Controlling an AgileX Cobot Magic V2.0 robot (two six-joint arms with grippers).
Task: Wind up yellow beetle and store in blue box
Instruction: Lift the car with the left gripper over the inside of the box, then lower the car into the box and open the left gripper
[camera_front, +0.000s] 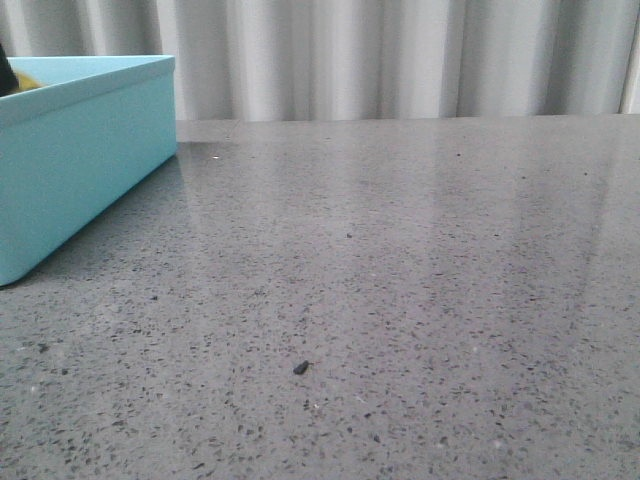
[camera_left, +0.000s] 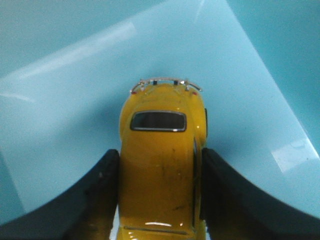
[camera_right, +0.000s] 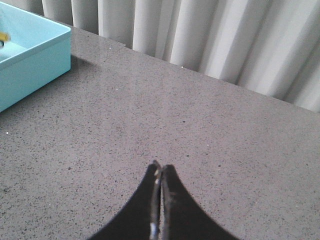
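In the left wrist view my left gripper (camera_left: 159, 155) is shut on the yellow beetle (camera_left: 160, 150), its black fingers (camera_left: 102, 195) pressed against both sides of the car. The car hangs over the floor of the blue box (camera_left: 75, 100). In the front view the blue box (camera_front: 70, 160) stands at the far left, and a sliver of yellow and black (camera_front: 15, 78) shows over its rim. My right gripper (camera_right: 160, 167) is shut and empty above bare table, well away from the box (camera_right: 30, 60).
The grey speckled table (camera_front: 400, 300) stretches to the right of the box. A small dark speck (camera_front: 300, 368) lies near its front. White curtains (camera_front: 400, 60) hang behind the table's far edge.
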